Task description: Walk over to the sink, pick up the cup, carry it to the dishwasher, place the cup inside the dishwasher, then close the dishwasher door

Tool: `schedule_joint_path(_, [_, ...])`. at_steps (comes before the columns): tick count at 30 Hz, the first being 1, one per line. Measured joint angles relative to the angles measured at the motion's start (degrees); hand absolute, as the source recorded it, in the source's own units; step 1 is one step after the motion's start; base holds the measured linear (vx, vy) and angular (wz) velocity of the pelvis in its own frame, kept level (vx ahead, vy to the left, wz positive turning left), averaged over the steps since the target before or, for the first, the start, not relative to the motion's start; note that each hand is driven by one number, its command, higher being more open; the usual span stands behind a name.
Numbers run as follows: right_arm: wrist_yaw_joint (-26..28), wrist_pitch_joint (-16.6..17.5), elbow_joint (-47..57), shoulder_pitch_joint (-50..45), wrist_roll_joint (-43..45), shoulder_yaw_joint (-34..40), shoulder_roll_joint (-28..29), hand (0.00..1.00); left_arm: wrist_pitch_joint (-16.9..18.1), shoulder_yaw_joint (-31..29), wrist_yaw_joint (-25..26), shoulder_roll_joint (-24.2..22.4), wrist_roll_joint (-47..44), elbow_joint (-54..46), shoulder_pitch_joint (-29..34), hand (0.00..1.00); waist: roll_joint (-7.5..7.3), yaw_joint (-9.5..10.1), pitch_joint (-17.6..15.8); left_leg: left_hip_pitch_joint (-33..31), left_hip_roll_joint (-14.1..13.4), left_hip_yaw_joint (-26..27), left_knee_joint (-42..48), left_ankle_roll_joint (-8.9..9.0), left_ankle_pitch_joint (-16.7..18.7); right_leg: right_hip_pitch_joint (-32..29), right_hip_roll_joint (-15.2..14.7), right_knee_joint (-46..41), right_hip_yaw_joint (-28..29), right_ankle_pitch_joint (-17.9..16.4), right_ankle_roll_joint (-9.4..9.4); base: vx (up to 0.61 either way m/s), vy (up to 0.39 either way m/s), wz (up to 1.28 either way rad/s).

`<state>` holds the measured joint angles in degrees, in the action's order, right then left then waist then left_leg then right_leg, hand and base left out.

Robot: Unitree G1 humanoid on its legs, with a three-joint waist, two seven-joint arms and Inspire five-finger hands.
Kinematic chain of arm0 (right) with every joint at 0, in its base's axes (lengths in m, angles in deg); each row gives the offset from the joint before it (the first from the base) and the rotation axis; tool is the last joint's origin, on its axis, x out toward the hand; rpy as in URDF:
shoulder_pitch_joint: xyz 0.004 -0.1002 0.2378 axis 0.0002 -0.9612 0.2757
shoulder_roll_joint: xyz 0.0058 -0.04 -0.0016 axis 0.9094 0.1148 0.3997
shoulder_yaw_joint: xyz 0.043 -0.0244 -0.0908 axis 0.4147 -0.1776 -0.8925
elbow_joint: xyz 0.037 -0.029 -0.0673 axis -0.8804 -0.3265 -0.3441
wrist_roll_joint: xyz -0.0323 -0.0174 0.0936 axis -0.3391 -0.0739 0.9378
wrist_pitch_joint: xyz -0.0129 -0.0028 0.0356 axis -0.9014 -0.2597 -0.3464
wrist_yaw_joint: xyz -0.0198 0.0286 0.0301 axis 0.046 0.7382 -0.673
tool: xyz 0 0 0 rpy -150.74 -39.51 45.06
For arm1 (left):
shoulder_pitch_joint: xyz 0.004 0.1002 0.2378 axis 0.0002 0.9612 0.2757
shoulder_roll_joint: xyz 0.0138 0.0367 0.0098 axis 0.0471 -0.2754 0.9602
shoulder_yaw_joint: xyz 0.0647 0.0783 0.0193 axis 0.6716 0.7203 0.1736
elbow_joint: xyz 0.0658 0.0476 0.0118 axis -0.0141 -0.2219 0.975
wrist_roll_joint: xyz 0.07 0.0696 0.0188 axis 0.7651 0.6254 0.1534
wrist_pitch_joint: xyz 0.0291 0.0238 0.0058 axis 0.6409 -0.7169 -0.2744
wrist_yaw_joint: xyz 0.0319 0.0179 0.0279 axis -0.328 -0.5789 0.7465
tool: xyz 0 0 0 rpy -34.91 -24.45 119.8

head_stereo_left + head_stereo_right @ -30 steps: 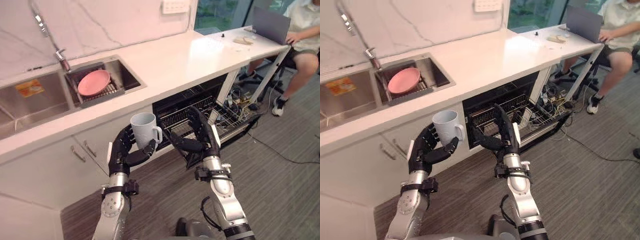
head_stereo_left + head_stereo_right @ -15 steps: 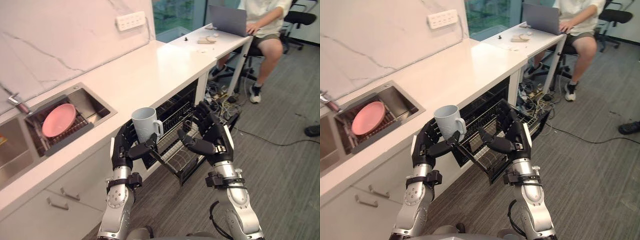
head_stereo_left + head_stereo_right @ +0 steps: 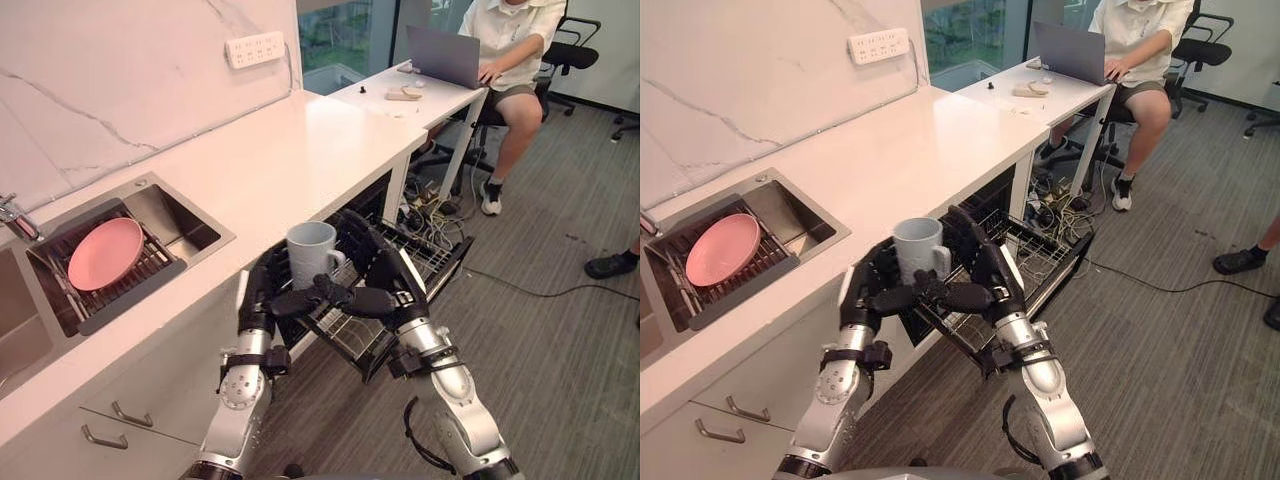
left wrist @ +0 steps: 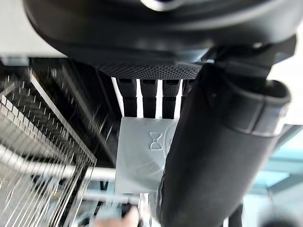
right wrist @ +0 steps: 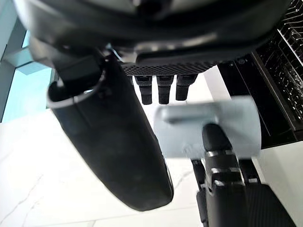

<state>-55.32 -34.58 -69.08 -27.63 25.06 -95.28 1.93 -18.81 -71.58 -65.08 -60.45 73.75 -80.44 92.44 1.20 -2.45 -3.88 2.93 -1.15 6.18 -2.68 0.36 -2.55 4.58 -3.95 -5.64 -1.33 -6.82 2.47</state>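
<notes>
My left hand (image 3: 262,296) holds a pale blue-grey cup (image 3: 312,254) upright, fingers and thumb curled round its lower body. In the left wrist view the cup (image 4: 141,160) shows past the fingers, with the thumb (image 4: 222,142) across it. The cup hangs above the pulled-out wire rack (image 3: 432,252) of the open dishwasher (image 3: 985,205) under the white counter. My right hand (image 3: 388,284) is open right beside the cup on its handle side, its thumb reaching toward the left thumb. The right wrist view shows the cup (image 5: 208,124) just past the right fingers.
A steel sink (image 3: 185,215) with a pink plate (image 3: 102,253) on a rack lies at the left. A person (image 3: 505,45) sits with a laptop (image 3: 445,55) at the counter's far end; cables lie below. Another person's shoe (image 3: 608,265) is on the floor at right.
The camera has moved on along the counter, so the sink has shifted within the view. My right hand has closed in on the cup, now almost touching the left thumb.
</notes>
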Motion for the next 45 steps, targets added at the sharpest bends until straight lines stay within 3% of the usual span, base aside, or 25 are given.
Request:
schedule_joint_path(4, [-2.3, -1.0, -3.5, 0.7, -0.4, -0.2, 0.1, 0.9, 0.0, 2.8, -1.6, 0.3, -0.1, -0.2, -0.8, 0.3, -0.02, 0.17, 0.7, -0.4, 0.2, -0.9, -1.4, -0.15, -0.8, -0.2, 0.1, 0.9, -0.8, 0.3, 0.09, 0.01, -0.014, 0.14])
schedule_joint_path(5, [-2.7, -1.1, -4.6, 1.0, -0.4, -0.1, 0.2, 0.3, -0.1, 3.8, -1.9, 0.5, -0.2, -0.2, -0.8, 0.3, -0.02, 0.21, 0.8, -0.5, 0.0, -1.0, -1.4, -0.18, -0.9, -0.1, 0.0, 1.0, -0.8, 0.3, 0.09, 0.03, -0.019, 0.07])
schedule_joint_path(16, [-4.5, -0.9, -9.5, 4.6, 1.0, 0.0, 0.9, 0.3, -1.0, 6.4, -2.1, 2.7, -4.5, -2.1, -1.0, 0.3, 0.04, 0.45, 1.4, -1.4, 0.2, -2.2, -1.5, -0.07, -1.2, 0.0, 0.2, 1.6, -2.0, 0.4, -0.08, 0.0, -0.015, 0.05])
schedule_joint_path(17, [-4.3, -0.6, -9.3, 4.8, 1.7, 0.0, 1.0, 0.3, -1.0, 6.3, -2.1, 2.7, -4.6, -2.7, -1.0, 0.9, -0.01, 0.44, 1.7, -1.4, 0.2, -2.2, -1.6, -0.05, -1.3, 0.0, 0.2, 1.6, -2.1, 0.4, -0.08, 0.0, 0.0, 0.0])
schedule_joint_path(28, [-5.3, -0.3, -5.3, 4.4, 0.9, 4.9, 3.7, 0.3, -0.8, 4.8, -2.3, 0.2, -0.5, -11.5, 0.9, 0.9, -0.19, 1.01, 2.0, -1.0, 0.2, -2.4, -2.3, -0.12, -1.8, 0.0, 0.3, 1.5, -2.3, 0.4, -0.08, -0.01, -0.003, 0.01])
schedule_joint_path(35, [-8.8, -0.3, -4.5, 2.3, -11.2, 12.7, 3.9, 0.3, 0.4, -2.2, -1.3, -1.1, 0.7, -12.6, 4.4, 0.9, -0.21, 1.38, 2.1, -1.8, 0.2, -2.5, -2.3, -0.12, -1.8, -0.6, 0.3, 2.0, -2.4, 0.7, 0.05, 0.0, 0.0, 0.0])
schedule_joint_path(39, [-9.0, -0.9, -5.5, 1.8, -14.6, 13.4, 1.5, 0.3, 0.5, -2.6, -2.8, -0.9, 0.4, -11.5, 7.6, 0.9, -0.22, 1.53, 2.1, -3.0, 0.2, -2.7, -2.3, -0.12, -1.8, -1.2, 0.2, 2.8, -2.7, 1.1, 0.16, 0.0, -0.002, 0.02])
schedule_joint_path(42, [-8.6, -0.9, -12.6, 3.5, -16.3, 13.1, -0.4, 0.3, 0.5, -0.5, -5.5, 0.9, -0.7, -7.3, 8.2, 0.9, -0.43, 1.63, 2.2, -5.5, 0.2, -4.1, -2.3, -0.22, -2.4, -2.9, -0.1, 2.9, -4.1, 1.2, 0.15, 0.0, -0.005, 0.26])
schedule_joint_path(45, [-8.3, -2.8, -23.8, 6.8, -16.9, 12.8, -2.2, 0.3, 0.2, 0.6, -7.6, 1.7, -1.1, -2.1, 9.1, 0.9, -0.65, 3.13, 1.9, -8.6, 0.1, -4.8, -2.0, -0.25, -3.1, -5.2, -0.1, 3.0, -5.2, 1.6, 0.1, -0.02, -0.004, 0.2])
